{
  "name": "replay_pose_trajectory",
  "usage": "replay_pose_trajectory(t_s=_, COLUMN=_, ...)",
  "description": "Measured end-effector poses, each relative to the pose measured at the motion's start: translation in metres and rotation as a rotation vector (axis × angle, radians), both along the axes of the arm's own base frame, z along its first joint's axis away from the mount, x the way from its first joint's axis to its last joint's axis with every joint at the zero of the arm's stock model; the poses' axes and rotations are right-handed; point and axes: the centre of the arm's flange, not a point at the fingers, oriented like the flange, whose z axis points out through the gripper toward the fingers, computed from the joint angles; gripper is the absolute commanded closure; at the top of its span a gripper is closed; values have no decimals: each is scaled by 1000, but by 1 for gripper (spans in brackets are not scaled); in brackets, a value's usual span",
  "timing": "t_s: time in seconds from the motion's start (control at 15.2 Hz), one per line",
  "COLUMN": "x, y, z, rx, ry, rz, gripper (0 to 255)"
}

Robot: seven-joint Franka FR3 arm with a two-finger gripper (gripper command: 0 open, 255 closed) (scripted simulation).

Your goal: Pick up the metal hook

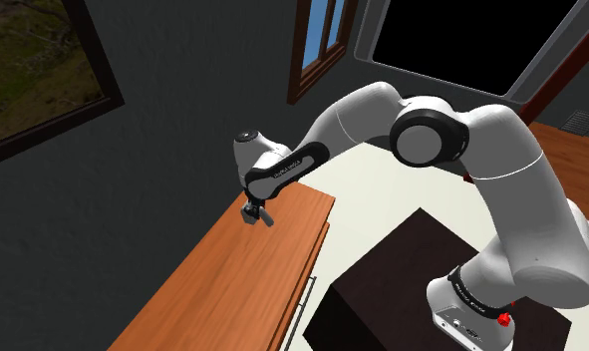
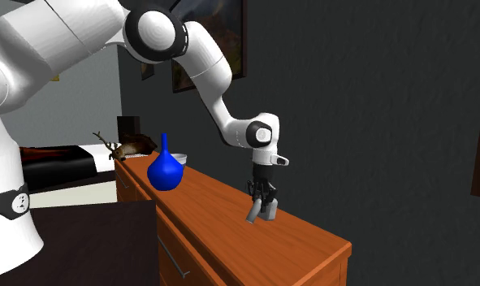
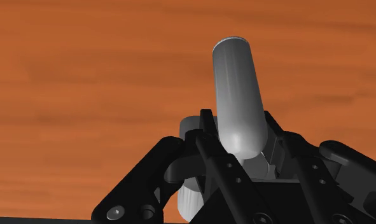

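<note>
the main risk from here is the metal hook (image 3: pixel 237 95) slipping or swivelling out of the pinch. it reads as a smooth, round grey bar, and the end effector (image 2: pixel 262 205) has it only near one end, so most of the bar juts out past the fingertips towards the desk (image 2: pixel 222 203). a quick lift or a jerk could let that free length swing, twist in the grip and drop. a second risk is the low tip dragging on the wood if the arm moves sideways before rising; i cannot tell whether the tip is clear of the surface or just touching it

the end effector is closed down on the hook, its two black fingers clasping the bar from either side with no gap showing. the hook sits between them and hangs below, with another grey part of it showing behind one finger. it is over the desk, well apart from the blue vase (image 2: pixel 165 169), on the vase's right in the second exterior view
</note>
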Motion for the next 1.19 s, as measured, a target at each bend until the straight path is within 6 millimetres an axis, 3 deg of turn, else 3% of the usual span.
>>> replay_pose_trajectory(t_s=0.59, x=0, y=0, z=2, rx=0, ry=0, rz=0, gripper=255)
replay_pose_trajectory(t_s=1.19, x=0, y=1, z=47, rx=0, ry=0, rz=0, gripper=255)
